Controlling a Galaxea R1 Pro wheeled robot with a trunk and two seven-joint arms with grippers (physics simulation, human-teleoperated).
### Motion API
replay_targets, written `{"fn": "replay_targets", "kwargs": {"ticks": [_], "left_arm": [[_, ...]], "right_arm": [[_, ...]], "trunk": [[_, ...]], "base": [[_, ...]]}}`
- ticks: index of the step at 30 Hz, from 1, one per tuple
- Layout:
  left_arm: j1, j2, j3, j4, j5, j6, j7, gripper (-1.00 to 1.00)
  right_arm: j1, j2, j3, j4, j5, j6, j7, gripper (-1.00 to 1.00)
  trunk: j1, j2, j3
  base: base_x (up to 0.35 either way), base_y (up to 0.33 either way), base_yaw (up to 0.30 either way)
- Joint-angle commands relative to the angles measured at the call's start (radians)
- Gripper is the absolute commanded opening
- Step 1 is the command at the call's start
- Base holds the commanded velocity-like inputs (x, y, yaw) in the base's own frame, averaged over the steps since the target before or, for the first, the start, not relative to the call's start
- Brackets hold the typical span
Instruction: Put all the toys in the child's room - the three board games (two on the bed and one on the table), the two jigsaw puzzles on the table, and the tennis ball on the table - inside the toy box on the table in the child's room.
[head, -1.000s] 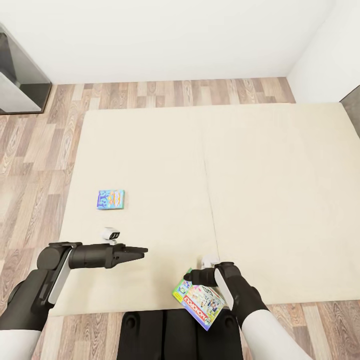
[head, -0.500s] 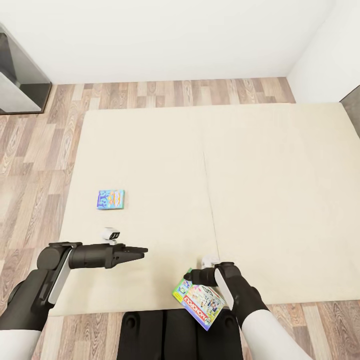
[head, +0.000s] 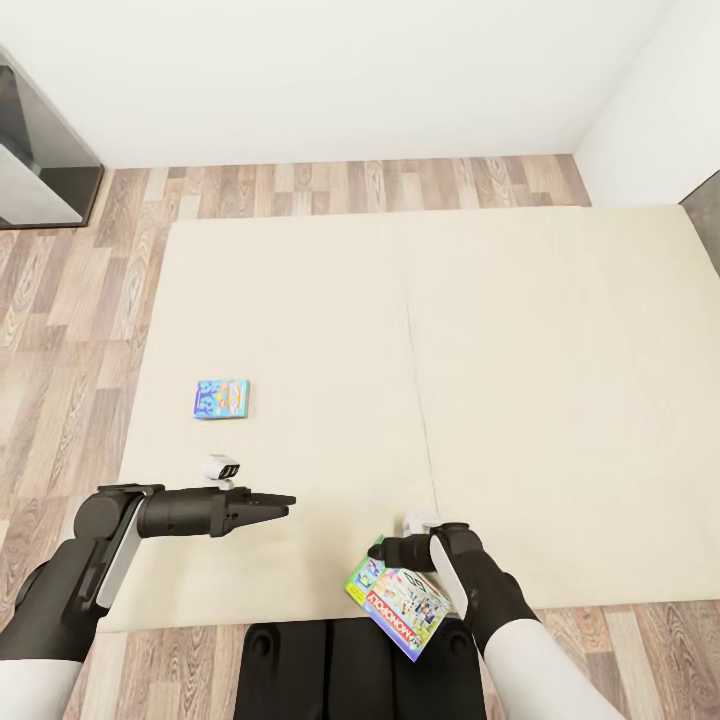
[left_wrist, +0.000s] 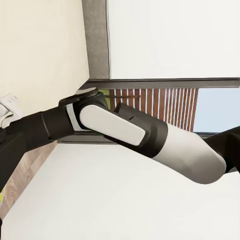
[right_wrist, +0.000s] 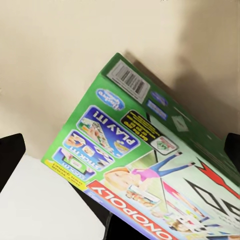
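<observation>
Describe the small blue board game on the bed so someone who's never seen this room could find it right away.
Start at the wide beige bed on the wood-plank floor. On its left half, near the left edge, lies the small blue board game, flat and alone. Unlike the larger green-edged board game at the right gripper, it is blue with cartoons.

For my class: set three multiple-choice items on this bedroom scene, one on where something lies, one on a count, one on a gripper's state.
1. Where does the small blue board game lie?
A. on the bed
B. on the floor
C. in the right gripper

2. How many board games are in view?
A. one
B. two
C. four

3. The right gripper is
A. open, holding nothing
B. shut on the green-edged board game
C. shut on a ball

Key: 1 A, it rests flat on the mattress; 2 B, one blue, one green-edged; 3 A, that box lies below it.
</observation>
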Motion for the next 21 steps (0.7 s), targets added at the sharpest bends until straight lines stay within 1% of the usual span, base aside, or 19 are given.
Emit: {"fn": "replay_targets", "kwargs": {"ticks": [1,18,21], "left_arm": [[0.0,0.001,0.0,0.0,0.0,0.011,-0.003,1.0],[0.0,0.002,0.001,0.0,0.002,0.011,-0.005,1.0],[0.0,0.002,0.009,0.0,0.002,0.011,-0.005,1.0]], "right_arm": [[0.0,0.0,0.0,-0.001,-0.008,0.005,-0.004,1.0],[-0.001,0.0,-0.001,-0.002,-0.004,0.006,-0.003,1.0],[-0.001,0.0,-0.001,-0.004,-0.002,0.007,-0.004,1.0]], "trunk": [[0.001,-0.002,-0.001],[0.001,-0.002,-0.001],[0.001,-0.002,-0.001]], "base": [[0.0,0.0,0.0],[0.0,0.0,0.0],[0.0,0.0,0.0]]}}
